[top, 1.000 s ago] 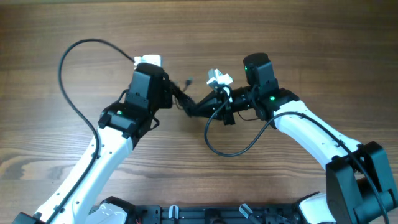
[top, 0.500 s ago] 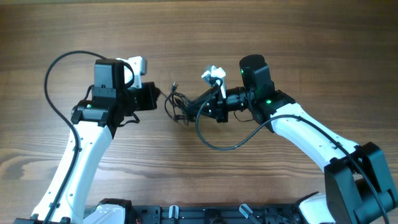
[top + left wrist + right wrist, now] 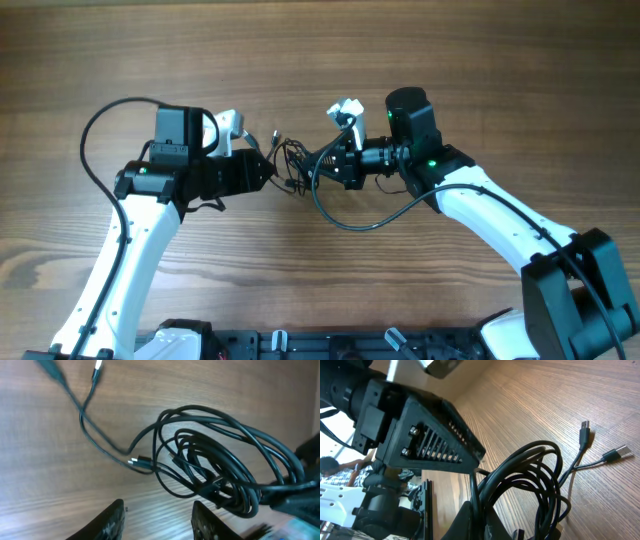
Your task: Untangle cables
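Observation:
The cables (image 3: 291, 164) are a tangled bundle of thin black cords in the middle of the wooden table (image 3: 320, 60). My right gripper (image 3: 322, 167) is shut on one side of the bundle, with several loops (image 3: 532, 477) fanning out past its fingertips (image 3: 481, 519). Two silver-tipped plugs (image 3: 584, 427) trail over the wood. My left gripper (image 3: 264, 172) faces the bundle from the left. Its fingers (image 3: 113, 521) stand apart with only bare table between them. The coil (image 3: 220, 465) lies just ahead and to the right, and a small plug (image 3: 135, 462) rests in front.
Thick black arm cables (image 3: 350, 222) loop out at the left (image 3: 92, 140) and below the right wrist. A white camera mount sits on the right wrist. The left arm's camera housing (image 3: 430, 435) looms close over the bundle.
My left gripper pulled back to the left from the bundle, shut briefly, then came back toward it with its fingers apart. The right gripper shifted slightly forward, still gripping the cables.

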`<action>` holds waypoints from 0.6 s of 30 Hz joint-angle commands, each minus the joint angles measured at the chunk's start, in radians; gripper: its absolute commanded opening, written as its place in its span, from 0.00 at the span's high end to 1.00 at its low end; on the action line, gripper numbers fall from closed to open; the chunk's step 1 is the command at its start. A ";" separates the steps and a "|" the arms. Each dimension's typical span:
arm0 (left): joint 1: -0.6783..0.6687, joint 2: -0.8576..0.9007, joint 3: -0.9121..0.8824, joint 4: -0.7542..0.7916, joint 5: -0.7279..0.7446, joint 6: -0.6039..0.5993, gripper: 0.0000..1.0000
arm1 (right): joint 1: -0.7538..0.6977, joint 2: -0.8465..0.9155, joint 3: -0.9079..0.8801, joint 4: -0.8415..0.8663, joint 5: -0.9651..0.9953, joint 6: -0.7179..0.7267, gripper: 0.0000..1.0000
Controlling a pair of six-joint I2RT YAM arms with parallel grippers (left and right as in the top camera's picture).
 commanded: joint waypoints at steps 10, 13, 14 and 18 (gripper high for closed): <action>-0.097 0.199 -0.003 0.131 0.004 -0.526 0.50 | 0.003 -0.018 -0.003 0.046 -0.151 0.008 0.96; -0.097 0.226 -0.003 0.179 -0.027 -0.602 0.43 | 0.003 -0.018 -0.003 0.046 -0.166 0.007 0.96; -0.097 0.226 -0.003 0.182 -0.064 -0.634 0.43 | 0.003 -0.018 -0.003 0.046 -0.168 0.008 0.96; -0.101 0.226 -0.003 0.188 -0.109 -0.666 0.43 | 0.003 -0.018 -0.003 0.046 -0.168 0.006 0.96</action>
